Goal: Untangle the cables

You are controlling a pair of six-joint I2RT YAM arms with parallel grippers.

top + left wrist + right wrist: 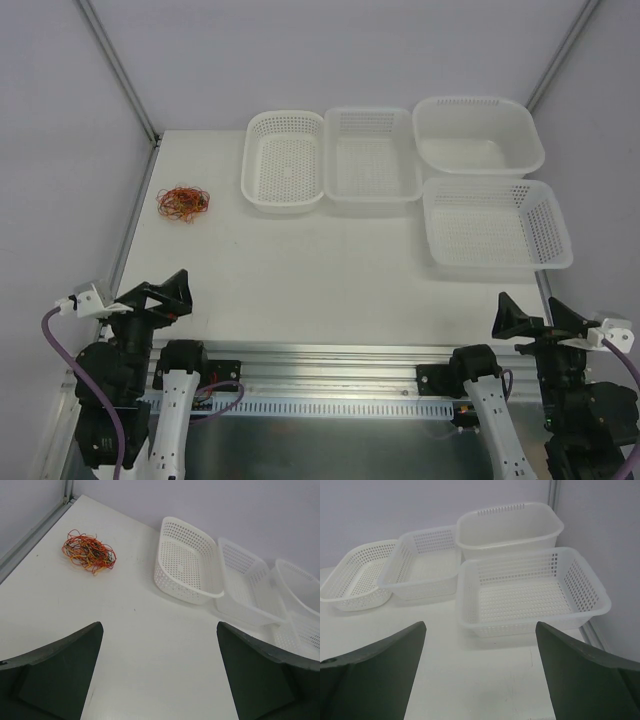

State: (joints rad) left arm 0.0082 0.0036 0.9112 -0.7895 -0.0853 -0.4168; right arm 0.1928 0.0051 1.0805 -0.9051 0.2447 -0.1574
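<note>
White table [330,290]; cables [183,203] clumped far-left; four baskets [285,160].

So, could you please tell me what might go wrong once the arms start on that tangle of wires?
1. The knotted clump of thin red, orange and black cables looks tight; a pinch by the open left gripper may lift it whole or tighten it.
2. It lies near the left edge of the white table; strands could be dragged off.
3. The open right gripper sits far away; reaching across may be awkward.
</note>
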